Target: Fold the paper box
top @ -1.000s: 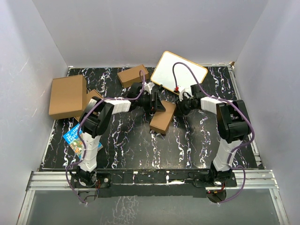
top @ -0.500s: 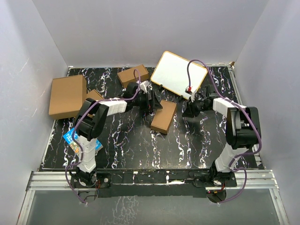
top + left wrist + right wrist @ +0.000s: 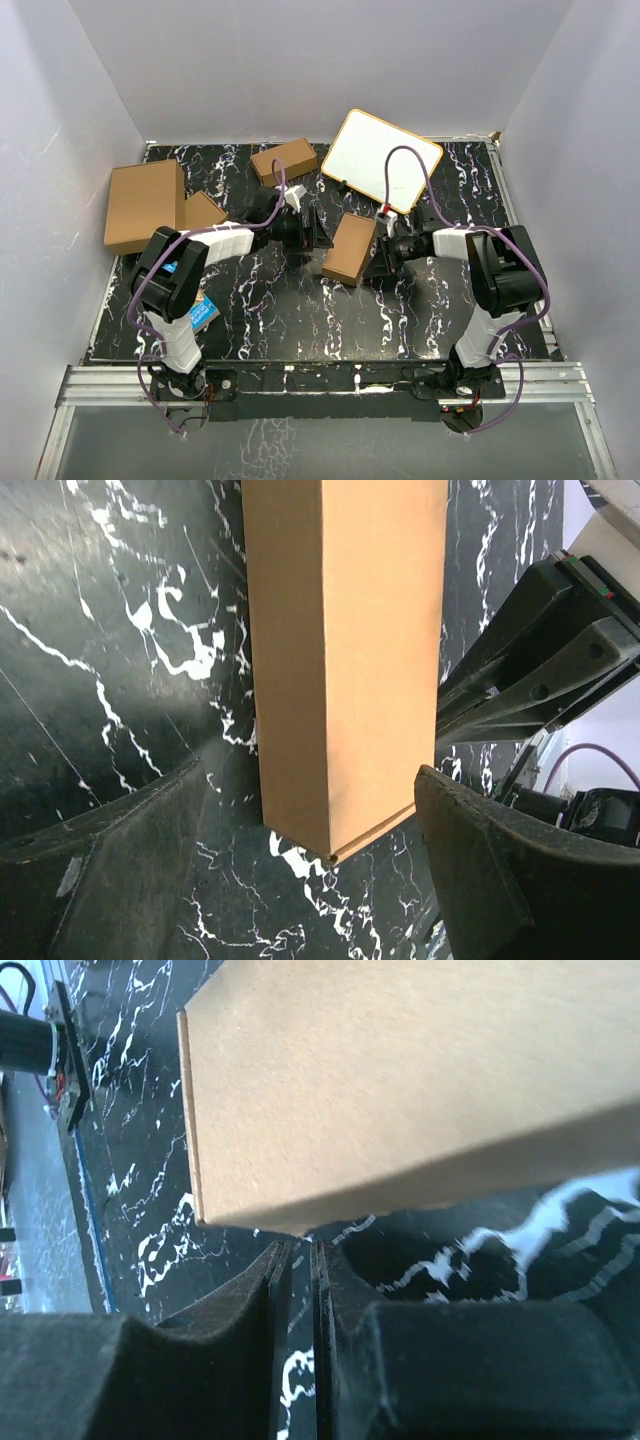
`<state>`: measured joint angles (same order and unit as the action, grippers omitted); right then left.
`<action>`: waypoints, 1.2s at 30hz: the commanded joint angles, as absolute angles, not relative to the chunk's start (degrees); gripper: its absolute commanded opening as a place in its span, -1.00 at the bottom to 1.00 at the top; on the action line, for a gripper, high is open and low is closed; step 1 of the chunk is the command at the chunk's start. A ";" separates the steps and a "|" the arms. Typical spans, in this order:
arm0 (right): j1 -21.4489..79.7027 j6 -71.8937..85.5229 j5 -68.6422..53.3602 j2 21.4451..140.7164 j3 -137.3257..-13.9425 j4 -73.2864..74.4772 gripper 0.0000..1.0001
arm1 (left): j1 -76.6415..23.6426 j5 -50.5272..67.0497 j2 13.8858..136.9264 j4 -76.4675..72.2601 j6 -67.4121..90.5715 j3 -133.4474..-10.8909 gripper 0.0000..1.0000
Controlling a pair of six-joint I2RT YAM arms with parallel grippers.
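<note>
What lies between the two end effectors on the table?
The plain brown cardboard mailer box lies between the left end effector and the right end effector; the top external view shows this best.

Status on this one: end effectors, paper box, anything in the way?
Left end effector open, just left of the paper box. Right end effector shut, empty, tips at the box's edge. Box closed up. White board close behind it.

A: Where's the paper box (image 3: 350, 248)?
B: Mid-counter (image 3: 280, 310). Left jaws just left of it, right jaws just right of it.
A: Rest?
B: Board (image 3: 385, 160) behind it, to the right. Small box (image 3: 285, 160) behind-left. Carton (image 3: 145, 203) far left, booklet (image 3: 203, 312) in front of it.
</note>
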<state>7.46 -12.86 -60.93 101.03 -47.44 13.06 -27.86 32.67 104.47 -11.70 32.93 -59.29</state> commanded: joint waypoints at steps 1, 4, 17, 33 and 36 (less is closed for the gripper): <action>11.83 -4.64 -60.87 101.87 -48.23 4.96 -0.60 | -29.54 34.69 102.56 -11.78 33.05 -58.11 0.63; 12.21 0.91 -60.45 102.53 -46.44 1.63 -0.63 | -30.59 34.72 103.56 -11.91 33.52 -58.10 0.62; 12.05 6.10 -65.28 101.71 -38.97 -6.64 -0.70 | -30.75 33.80 102.54 -10.06 32.42 -56.51 0.57; 16.42 15.92 -64.60 109.53 -42.88 -15.96 -0.76 | -34.46 35.23 104.90 -13.19 35.10 -54.48 0.31; 16.24 19.52 -62.94 109.48 -41.55 -19.93 -0.78 | -36.04 35.12 104.62 -14.77 36.59 -53.19 0.31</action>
<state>15.75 12.99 -65.23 108.66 -41.43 -9.54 -32.49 31.88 104.75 -13.63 34.04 -55.31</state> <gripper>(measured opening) 0.118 0.660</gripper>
